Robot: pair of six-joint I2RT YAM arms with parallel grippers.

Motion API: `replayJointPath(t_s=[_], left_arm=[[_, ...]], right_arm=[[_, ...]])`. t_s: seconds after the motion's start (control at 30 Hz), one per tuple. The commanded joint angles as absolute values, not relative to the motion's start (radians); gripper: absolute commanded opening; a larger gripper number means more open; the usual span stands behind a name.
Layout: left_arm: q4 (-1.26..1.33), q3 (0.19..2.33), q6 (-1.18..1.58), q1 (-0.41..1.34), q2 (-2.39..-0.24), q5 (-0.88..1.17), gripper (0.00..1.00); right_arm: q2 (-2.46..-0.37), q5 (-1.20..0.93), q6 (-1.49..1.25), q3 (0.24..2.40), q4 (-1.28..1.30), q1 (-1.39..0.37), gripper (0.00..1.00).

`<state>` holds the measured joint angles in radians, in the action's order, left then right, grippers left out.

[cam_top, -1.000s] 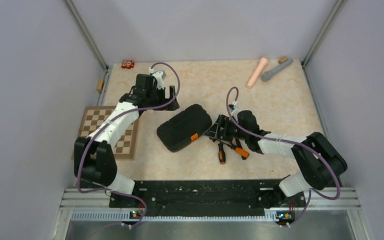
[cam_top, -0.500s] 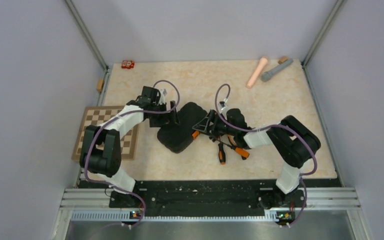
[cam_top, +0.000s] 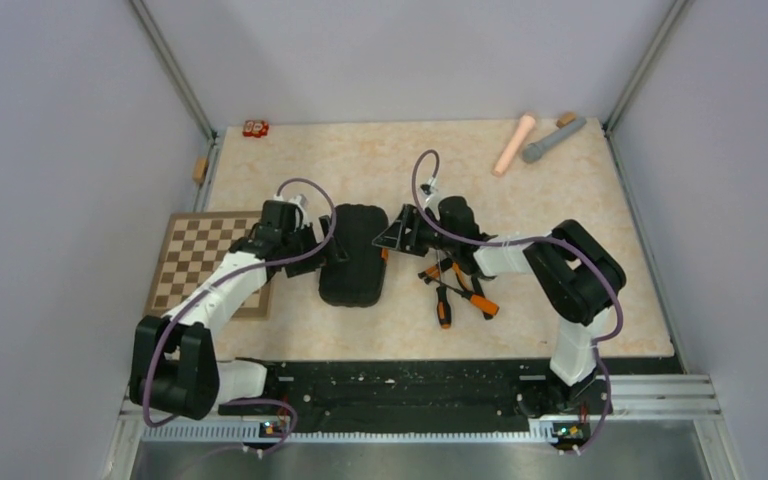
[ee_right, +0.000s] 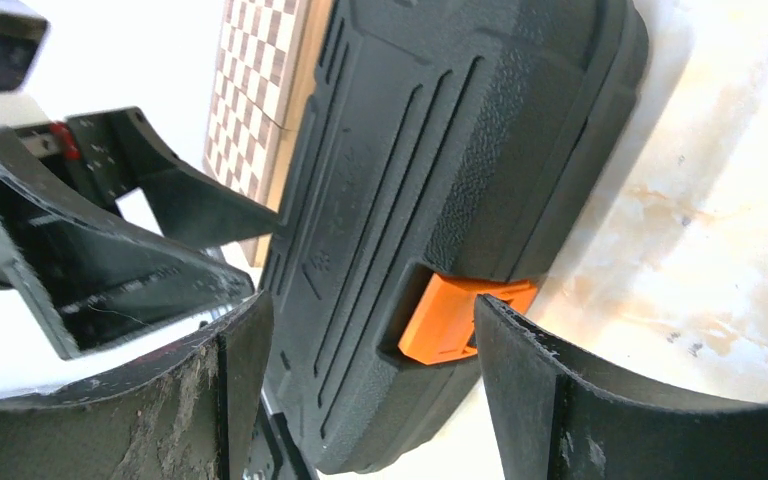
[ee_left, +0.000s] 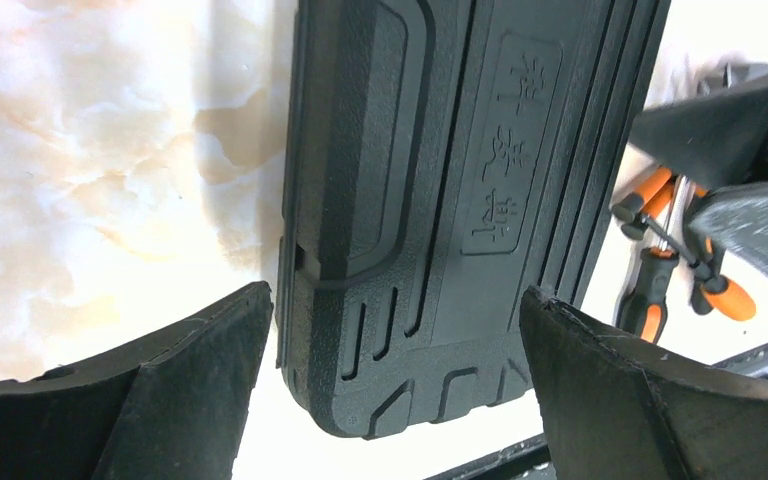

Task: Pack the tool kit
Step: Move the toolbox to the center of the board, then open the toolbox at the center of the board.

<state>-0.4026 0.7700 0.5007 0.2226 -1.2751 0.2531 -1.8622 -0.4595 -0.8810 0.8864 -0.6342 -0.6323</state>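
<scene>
**Here, a shut case between two sets of open jaws**

From above, the black tool case (cam_top: 353, 265) lies closed on the marbled desk (cam_top: 380, 160), between my two arms. My left jaws stand at its left side and my right jaws at its right. The orange-and-black screwdrivers and pliers (cam_top: 444, 303) lie loose on the desk just right of the case, outside it. The chessboard (cam_top: 200, 262) sits to the left, under my left arm.

My left wrist camera adds what that view cannot. The left jaws are spread wide, straddling one end of the case (ee_left: 440, 200) without touching it. The lid carries an embossed panel of characters. The tools (ee_left: 648, 300) peek out beyond the far edge.

My right wrist camera shows the other side of the case (ee_right: 440, 150). The small orange latch (ee_right: 455, 318) sits in the gap of my right jaws, which are apart and grip nothing. Whether one of them brushes the latch I cannot tell. The chessboard (ee_right: 260, 90) shows behind.
</scene>
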Motion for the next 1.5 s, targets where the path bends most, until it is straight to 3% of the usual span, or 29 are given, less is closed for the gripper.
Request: replayJointPath(t_s=[0.0,0.2,0.53,0.93,1.03,1.07,1.47], left_arm=[[-0.348,0.851,0.528,0.213,-1.284,0.218,0.98],[-0.389,0.943,0.522,0.215,-1.381,0.259,0.99],[-0.322,0.873,0.56,0.215,-1.445,0.259,1.0],[-0.274,0.775,0.6,0.188,-1.488,0.163,0.69],[-0.247,0.738,0.615,0.16,-1.49,0.177,0.49],[-0.239,0.726,0.62,0.152,-1.49,0.182,0.47],[-0.154,0.626,0.662,0.066,-1.504,0.287,0.46]], right_arm=[[-1.823,-0.474,-0.811,0.903,-0.597,-0.639,0.73],[-1.806,-0.48,-0.824,0.857,-0.629,-0.617,0.72],[-1.899,-0.543,-0.981,0.812,-0.816,-0.611,0.72],[-1.952,-0.493,-1.033,0.781,-0.848,-0.611,0.72],[-1.965,-0.485,-1.034,0.783,-0.844,-0.611,0.72],[-1.971,-0.488,-1.04,0.784,-0.854,-0.611,0.72],[-2.038,-0.509,-1.072,0.833,-0.929,-0.609,0.72]])
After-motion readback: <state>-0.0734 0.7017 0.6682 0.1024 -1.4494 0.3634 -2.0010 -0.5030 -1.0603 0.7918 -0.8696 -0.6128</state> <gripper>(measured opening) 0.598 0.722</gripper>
